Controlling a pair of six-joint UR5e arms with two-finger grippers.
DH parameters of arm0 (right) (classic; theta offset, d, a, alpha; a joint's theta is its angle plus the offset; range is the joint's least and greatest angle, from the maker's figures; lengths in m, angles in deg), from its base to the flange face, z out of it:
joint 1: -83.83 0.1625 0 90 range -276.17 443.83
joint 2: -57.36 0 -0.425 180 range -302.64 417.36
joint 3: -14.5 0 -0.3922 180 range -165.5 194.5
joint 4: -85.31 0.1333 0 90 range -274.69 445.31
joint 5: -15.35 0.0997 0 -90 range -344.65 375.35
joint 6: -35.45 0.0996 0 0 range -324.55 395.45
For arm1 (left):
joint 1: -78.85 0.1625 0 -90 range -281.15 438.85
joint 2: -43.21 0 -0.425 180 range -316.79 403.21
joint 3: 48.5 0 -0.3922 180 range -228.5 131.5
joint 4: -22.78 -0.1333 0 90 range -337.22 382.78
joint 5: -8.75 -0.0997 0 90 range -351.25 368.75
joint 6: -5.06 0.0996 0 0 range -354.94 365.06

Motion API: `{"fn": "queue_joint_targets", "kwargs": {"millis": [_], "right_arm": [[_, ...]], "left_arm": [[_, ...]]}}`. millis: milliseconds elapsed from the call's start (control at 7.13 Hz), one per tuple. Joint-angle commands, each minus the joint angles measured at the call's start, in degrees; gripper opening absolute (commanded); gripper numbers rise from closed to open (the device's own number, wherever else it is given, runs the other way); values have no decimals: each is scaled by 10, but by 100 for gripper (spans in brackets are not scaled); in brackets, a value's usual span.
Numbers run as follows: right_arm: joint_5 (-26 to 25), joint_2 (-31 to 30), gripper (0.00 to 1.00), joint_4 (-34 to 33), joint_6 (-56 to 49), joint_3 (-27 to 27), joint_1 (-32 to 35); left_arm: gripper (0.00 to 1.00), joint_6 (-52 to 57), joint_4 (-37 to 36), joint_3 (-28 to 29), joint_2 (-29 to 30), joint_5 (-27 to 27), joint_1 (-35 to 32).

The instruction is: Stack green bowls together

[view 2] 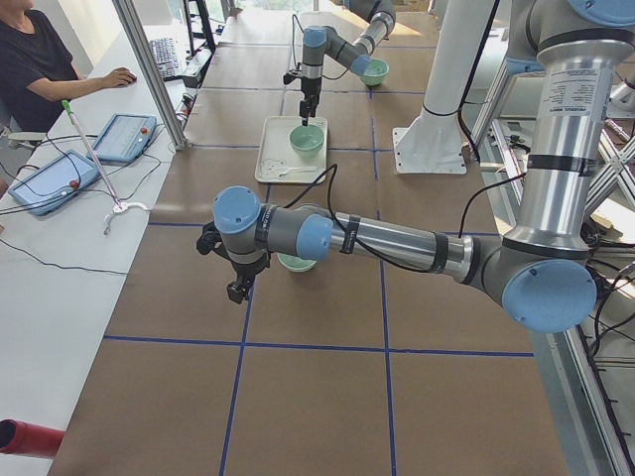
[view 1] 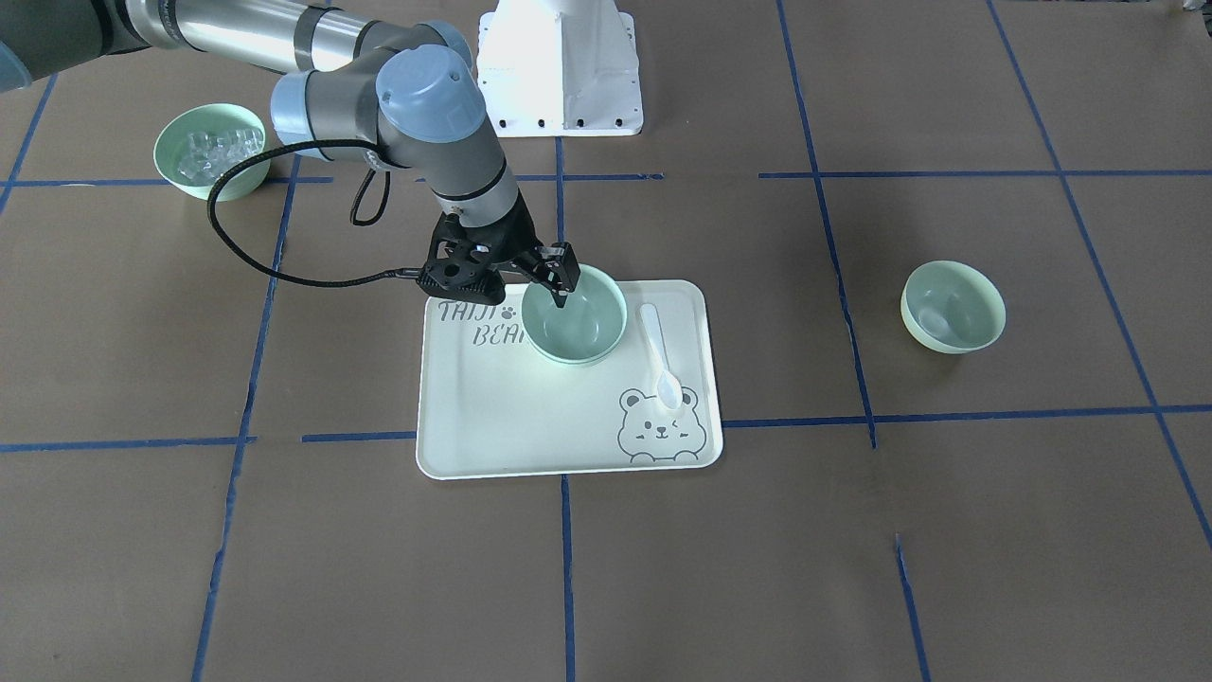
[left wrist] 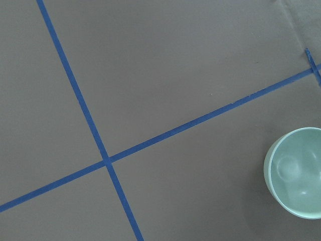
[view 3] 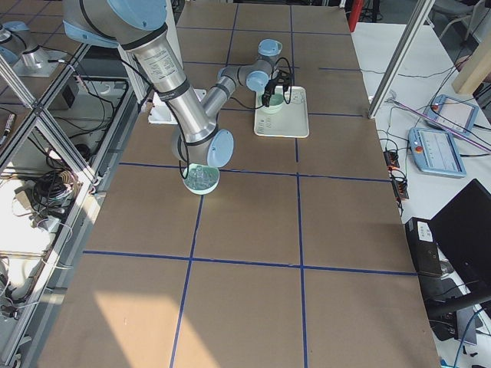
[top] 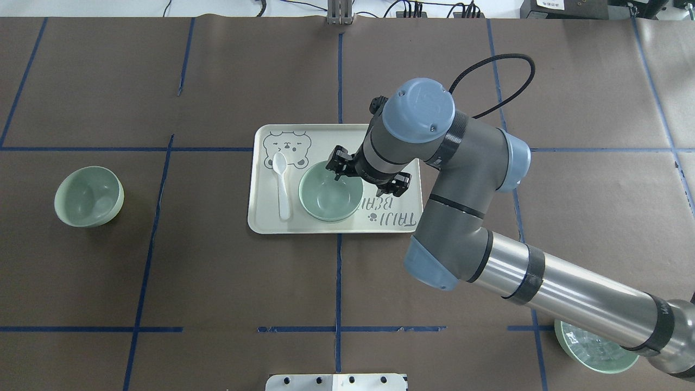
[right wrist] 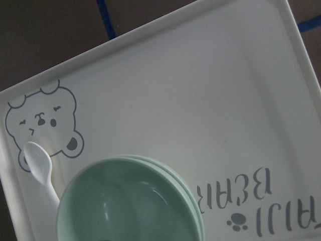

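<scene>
Two pale green bowls (view 1: 575, 327) sit nested on the cream bear tray (view 1: 530, 426). The right wrist view shows the upper bowl (right wrist: 125, 206) slightly off-centre in the lower one, whose rim (right wrist: 194, 203) peeks out. My right gripper (view 1: 559, 289) stands over the stack's far rim, one finger inside the upper bowl, and is opening. The third green bowl (view 1: 952, 306) stands alone on the table and also shows in the left wrist view (left wrist: 298, 173). My left gripper (view 2: 235, 290) hovers beside it, seen only in the exterior left view; I cannot tell its state.
A white spoon (view 1: 660, 355) lies on the tray beside the stack. A matching green bowl with clear ice-like pieces (view 1: 210, 150) stands near the right arm's side. The robot's white base (view 1: 559, 71) is at the table's back. Blue tape lines cross the brown table.
</scene>
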Motion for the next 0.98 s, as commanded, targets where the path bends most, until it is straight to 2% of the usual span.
{"fn": "queue_joint_targets", "kwargs": {"millis": [0,280,421,561,701,841], "right_arm": [[71,-80,100,-2,-26,-78,61],[79,-200,100,-4,-173,-143,106],[113,-247,100,-2,-253,-147,144],[140,-284,100,0,-336,-147,182],[145,-301,100,1,-375,-146,195],[144,-301,100,1,-376,-143,195]], "left_arm": [[100,-83,13,-2,1,1,44],[100,-274,95,0,0,-10,106],[100,-300,108,3,-1,-11,123],[100,-305,109,3,-3,-52,140],[100,-324,129,14,-3,-72,165],[100,-352,185,46,-3,-72,183]]}}
